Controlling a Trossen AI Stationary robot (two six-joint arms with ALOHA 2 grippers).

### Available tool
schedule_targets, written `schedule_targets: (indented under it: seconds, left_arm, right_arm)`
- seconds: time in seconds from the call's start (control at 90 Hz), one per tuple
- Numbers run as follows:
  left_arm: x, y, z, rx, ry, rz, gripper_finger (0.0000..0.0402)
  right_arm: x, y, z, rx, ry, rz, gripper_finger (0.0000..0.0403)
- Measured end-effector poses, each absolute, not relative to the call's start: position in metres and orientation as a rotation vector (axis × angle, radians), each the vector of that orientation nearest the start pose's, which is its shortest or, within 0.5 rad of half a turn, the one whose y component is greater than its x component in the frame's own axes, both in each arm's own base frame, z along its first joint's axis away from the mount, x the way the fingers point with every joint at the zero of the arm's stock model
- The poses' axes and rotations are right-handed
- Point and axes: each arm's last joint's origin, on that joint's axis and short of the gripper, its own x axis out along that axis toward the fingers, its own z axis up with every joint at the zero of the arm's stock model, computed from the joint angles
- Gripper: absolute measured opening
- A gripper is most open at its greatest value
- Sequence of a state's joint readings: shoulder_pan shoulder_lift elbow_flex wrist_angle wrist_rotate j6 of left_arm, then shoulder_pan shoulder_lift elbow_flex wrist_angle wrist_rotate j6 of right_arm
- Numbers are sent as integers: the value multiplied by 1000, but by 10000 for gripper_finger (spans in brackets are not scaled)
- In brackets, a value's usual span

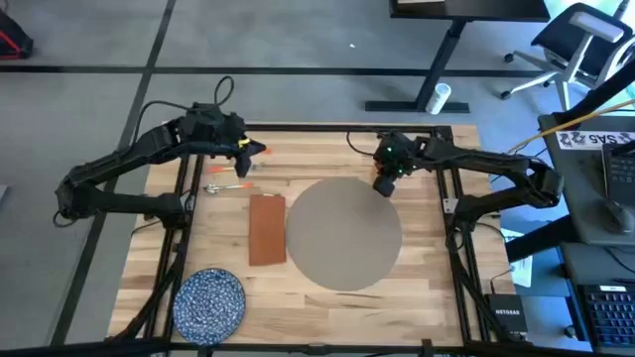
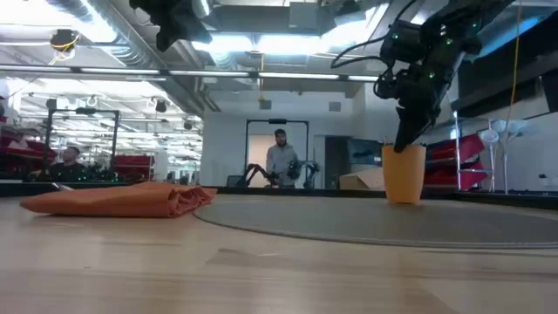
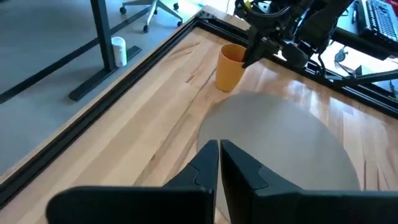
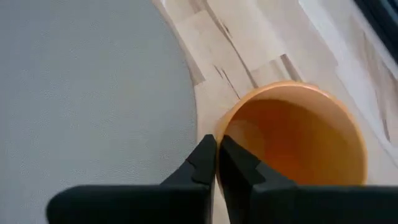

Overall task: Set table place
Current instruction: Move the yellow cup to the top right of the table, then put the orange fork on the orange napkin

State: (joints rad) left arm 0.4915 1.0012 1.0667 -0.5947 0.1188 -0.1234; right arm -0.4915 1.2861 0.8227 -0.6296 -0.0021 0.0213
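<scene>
Orange cup [image 3: 229,66], rust napkin [image 1: 267,228], speckled plate [image 1: 209,301]

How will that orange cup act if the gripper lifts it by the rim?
The cup looks thin, plastic and empty, so probably light. Standing upright and taller than wide, it may tip if nudged. The right gripper pinches one wall, so it could tilt when lifted.

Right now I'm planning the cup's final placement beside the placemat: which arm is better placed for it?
Right. The right gripper pinches the orange cup rim at the placemat edge; the left gripper hovers shut, away.

The place [image 1: 342,236] was left bare and passable; its far rim was blocked by an orange cup [image 2: 404,174], its left flank by a napkin [image 1: 267,228].
</scene>
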Motion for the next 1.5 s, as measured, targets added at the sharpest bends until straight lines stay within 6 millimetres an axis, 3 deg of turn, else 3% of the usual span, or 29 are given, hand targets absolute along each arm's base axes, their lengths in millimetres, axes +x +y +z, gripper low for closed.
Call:
schedule_targets:
  seconds: [0.133, 0.522, 0.956, 1.278, 1.5]
  left_arm:
    - [179, 92, 352, -284, 490, 397, 0]
    - [177, 90, 348, -328, 540, 404, 4]
    - [176, 91, 347, -311, 548, 464, 79]
    - [170, 100, 344, -272, 590, 514, 101]
    - [159, 113, 316, -332, 901, 647, 102]
  right_arm:
    - [209, -112, 213, 282, 1076, -463, 8]
    - [211, -114, 214, 276, 1050, -469, 86]
    - [215, -114, 219, 315, 1007, -441, 115]
    - [231, -120, 271, 303, 850, -383, 115]
    - [241, -122, 311, 280, 701, -287, 115]
